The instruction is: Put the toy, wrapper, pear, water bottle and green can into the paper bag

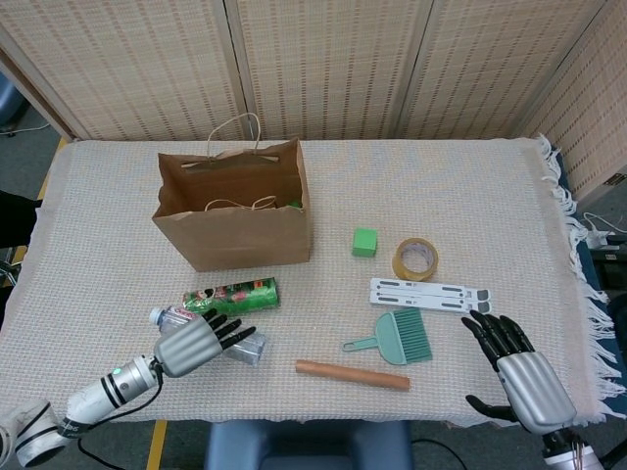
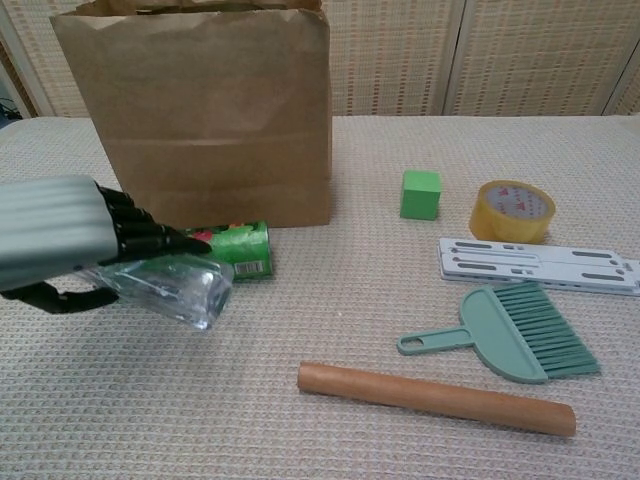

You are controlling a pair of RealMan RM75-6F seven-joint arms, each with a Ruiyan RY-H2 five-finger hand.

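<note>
My left hand [image 2: 60, 235] gripped the water bottle [image 2: 170, 285] mid-body; clear plastic, probably light, slick and crushable. Right hand [image 1: 519, 377] idle, fingers apart.

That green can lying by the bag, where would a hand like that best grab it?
Probably around its middle, from above. The green can lies on its side before the paper bag, its round flank up, so fingers could wrap it. The left hand already holds the water bottle.
</note>
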